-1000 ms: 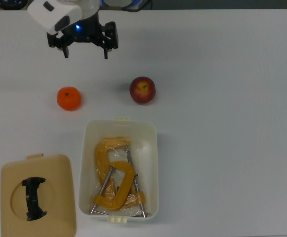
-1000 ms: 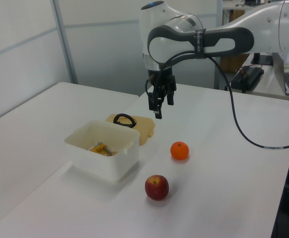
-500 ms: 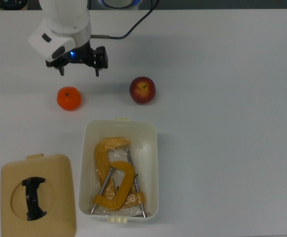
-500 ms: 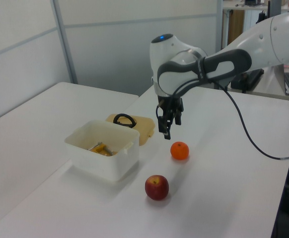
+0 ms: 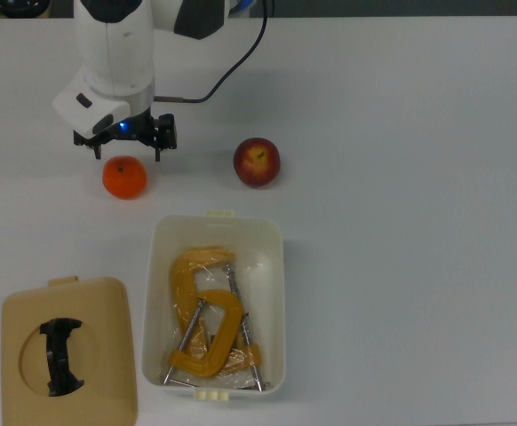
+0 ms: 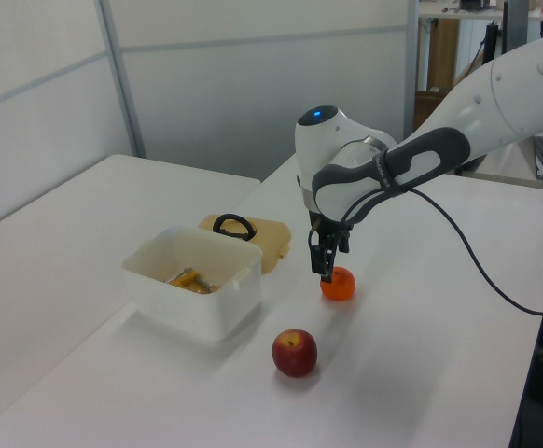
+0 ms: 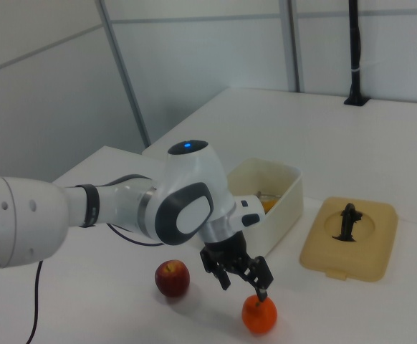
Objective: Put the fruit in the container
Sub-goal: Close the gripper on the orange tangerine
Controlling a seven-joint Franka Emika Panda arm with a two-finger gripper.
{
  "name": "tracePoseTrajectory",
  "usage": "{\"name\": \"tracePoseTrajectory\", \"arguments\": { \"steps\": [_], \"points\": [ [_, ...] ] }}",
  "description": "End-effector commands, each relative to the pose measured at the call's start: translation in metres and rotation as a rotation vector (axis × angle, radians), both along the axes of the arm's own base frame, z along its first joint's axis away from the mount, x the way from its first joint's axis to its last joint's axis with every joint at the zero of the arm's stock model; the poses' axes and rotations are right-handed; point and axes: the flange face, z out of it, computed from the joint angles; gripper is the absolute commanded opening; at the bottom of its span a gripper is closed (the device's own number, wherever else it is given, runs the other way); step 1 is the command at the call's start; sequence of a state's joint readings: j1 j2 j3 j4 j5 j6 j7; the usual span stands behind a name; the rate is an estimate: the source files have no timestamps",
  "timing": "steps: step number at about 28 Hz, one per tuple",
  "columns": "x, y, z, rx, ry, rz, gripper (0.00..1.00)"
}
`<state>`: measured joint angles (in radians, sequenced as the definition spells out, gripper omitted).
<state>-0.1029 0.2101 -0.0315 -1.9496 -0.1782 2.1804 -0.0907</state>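
Gripper [image 5: 126,149] low, pointing down, fingers apart.

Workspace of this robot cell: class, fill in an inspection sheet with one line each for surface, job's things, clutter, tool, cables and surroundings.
Surface: white table, bare apart from the items below.
Job's things: mandarin and apple both on the table, outside the white container.
Clutter: yellow clamps inside the container; tan lid with black handle beside it.
Tool: tool open, fingers still above the mandarin, not closed on it.
Cables: black cable trailing from the arm.
Surroundings: grey wall panels; no people seen.
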Motion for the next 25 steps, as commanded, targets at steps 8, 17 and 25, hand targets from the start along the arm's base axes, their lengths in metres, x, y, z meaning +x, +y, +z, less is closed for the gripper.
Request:
{"name": "tracePoseTrajectory", "arguments": {
  "steps": [8, 17, 25],
  "points": [
    [0.005, -0.013, -0.043, -0.072, -0.023, -0.029, 1.0],
    [0.006, -0.004, -0.069, -0.115, -0.011, -0.032, 0.82],
    [0.008, -0.01, -0.037, -0.105, -0.057, -0.062, 0.0]
  ]
}}
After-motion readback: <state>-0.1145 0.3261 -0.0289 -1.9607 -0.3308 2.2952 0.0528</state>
